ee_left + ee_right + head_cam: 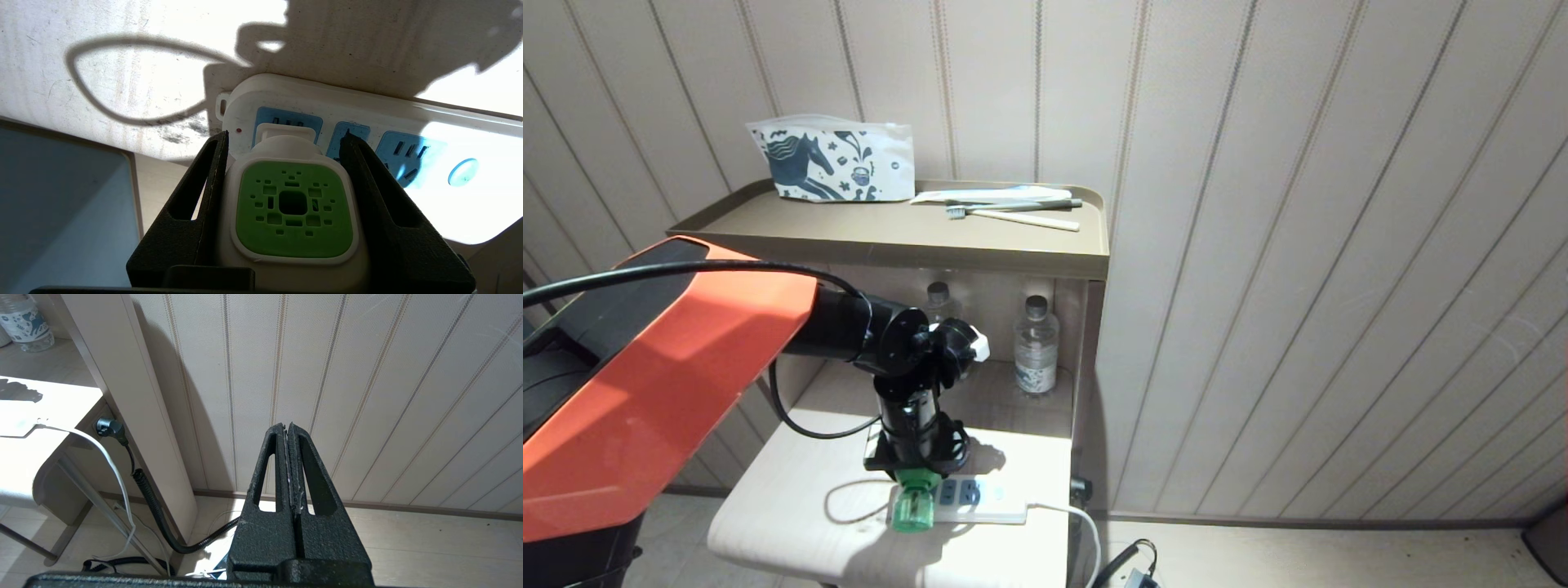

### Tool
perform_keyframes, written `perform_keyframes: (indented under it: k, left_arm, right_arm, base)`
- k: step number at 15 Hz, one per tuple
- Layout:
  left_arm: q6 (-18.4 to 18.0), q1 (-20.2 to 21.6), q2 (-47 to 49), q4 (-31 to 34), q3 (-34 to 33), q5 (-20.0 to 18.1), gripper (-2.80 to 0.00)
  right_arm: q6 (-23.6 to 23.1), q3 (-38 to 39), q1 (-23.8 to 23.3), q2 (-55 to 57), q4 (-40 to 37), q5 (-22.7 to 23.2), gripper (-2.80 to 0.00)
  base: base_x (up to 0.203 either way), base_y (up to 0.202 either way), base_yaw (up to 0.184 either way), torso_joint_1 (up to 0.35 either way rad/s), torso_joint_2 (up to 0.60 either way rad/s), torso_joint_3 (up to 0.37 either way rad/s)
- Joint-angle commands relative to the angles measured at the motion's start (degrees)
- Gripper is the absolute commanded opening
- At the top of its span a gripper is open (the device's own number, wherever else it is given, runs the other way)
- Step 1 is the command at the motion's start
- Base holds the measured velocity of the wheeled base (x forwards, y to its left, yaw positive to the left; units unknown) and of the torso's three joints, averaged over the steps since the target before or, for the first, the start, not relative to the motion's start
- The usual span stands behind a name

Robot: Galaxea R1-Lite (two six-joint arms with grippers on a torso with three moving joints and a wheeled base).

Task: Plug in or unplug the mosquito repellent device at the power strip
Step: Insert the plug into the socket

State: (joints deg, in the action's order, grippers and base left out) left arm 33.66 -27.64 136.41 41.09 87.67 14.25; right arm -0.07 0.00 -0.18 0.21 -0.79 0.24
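The left gripper [913, 472] reached down over the front part of the pale lower shelf [768, 498], its black fingers [204, 192] clamped on either side of the mosquito repellent device [910, 505]; the left wrist view showed the device's white-and-green head pressed between both pads, its plug end at the first blue socket at the left end of the power strip [980, 500]; whether the prongs sat fully home could not be told; the green bottle end pointed toward the shelf's front edge; the strip lay flat near the front right corner of the shelf, its white cable [1086, 531] running off the right edge; two clear water bottles [1036, 346] stood at the back, under the tan top tray [1013, 245]; the right gripper [288, 435] hung off to the right facing the panelled wall [367, 375], its fingers pressed together on nothing.
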Motion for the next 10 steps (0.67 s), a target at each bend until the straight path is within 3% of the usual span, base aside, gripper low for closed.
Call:
perform_keyframes:
  k: [1,9,10]
  left_arm:
    - [0.18,0.04,0.61,0.21,0.13,0.26,-2.8]
    - [0.35,0.04,0.26,0.21,-0.14,-0.27,-2.8]
    - [0.37,0.04,-0.4,0.03,-0.39,-1.78,-2.8]
  right_arm:
    - [-0.01,0.0,0.01,-0.03,0.0,0.02,-2.8]
    - [-0.01,0.0,0.01,-0.03,0.0,0.02,-2.8]
    - [-0.01,0.0,0.01,-0.03,0.0,0.02,-2.8]
  base:
    - [0.0,0.0,0.0,0.0,0.0,0.0]
    - [0.0,0.0,0.0,0.0,0.0,0.0]
    - [0.0,0.0,0.0,0.0,0.0,0.0]
